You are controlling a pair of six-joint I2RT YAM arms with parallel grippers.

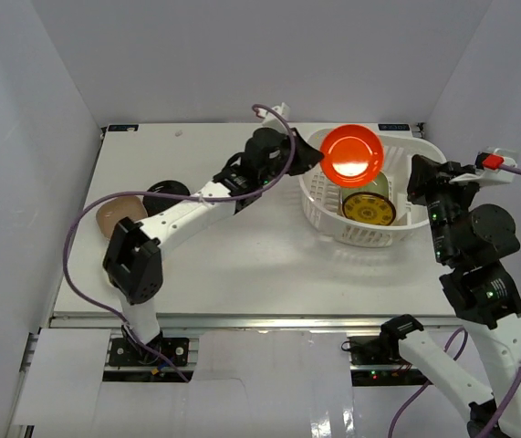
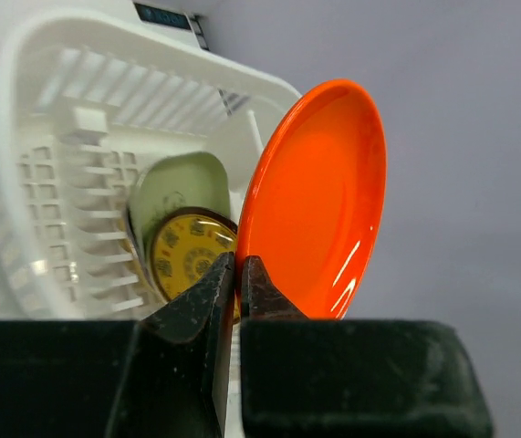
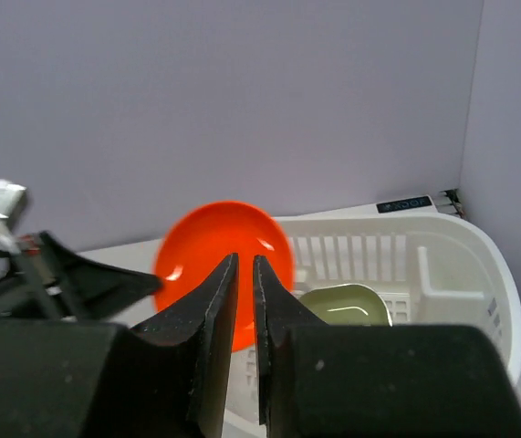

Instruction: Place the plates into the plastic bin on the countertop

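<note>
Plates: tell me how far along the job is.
Done: a yellow patterned plate and a pale green plate sit in the bin. In hand: the left gripper holds an orange plate above the bin. Left: a beige plate and a black plate lie on the table.

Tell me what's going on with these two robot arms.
The left gripper holds a round orange-red plate by its rim over the white slotted plastic bin, which contains a pale green plate and a yellow patterned plate. The right gripper is shut and empty beside the bin. A tan plate and a black plate sit on the white countertop.
</note>
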